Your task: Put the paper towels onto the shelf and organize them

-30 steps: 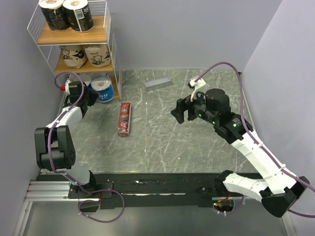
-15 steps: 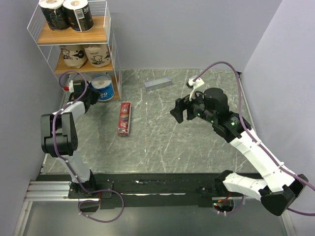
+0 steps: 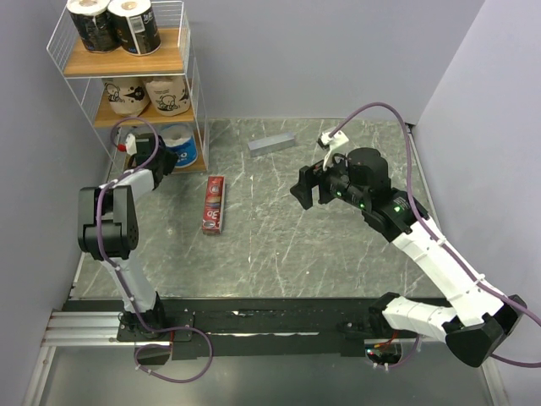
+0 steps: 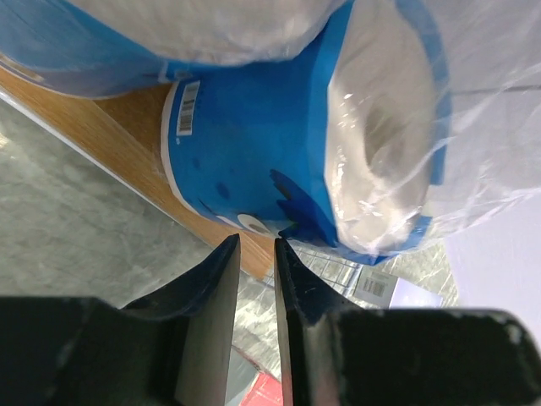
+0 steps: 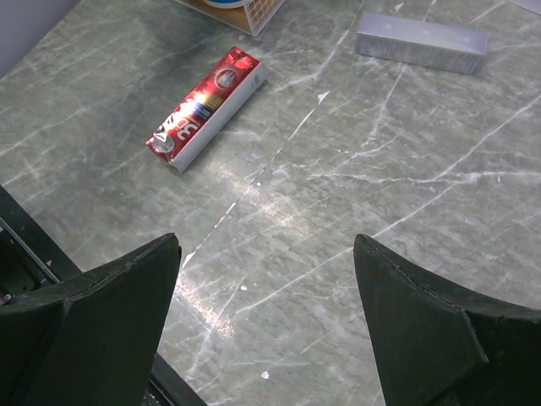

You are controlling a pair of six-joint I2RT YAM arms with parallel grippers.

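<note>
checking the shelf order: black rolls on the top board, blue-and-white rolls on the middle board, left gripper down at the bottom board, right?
Not quite. The middle board of the shelf holds the tan cartoon-print rolls, not the blue-and-white ones. The blue-and-white rolls sit on the bottom board, where the left gripper is. The black rolls are on the top board, as the top external view shows.

White-and-black arms [image 3: 439, 262], purple cables [image 3: 372, 114], black tool [image 5: 262, 326] fingers.
</note>
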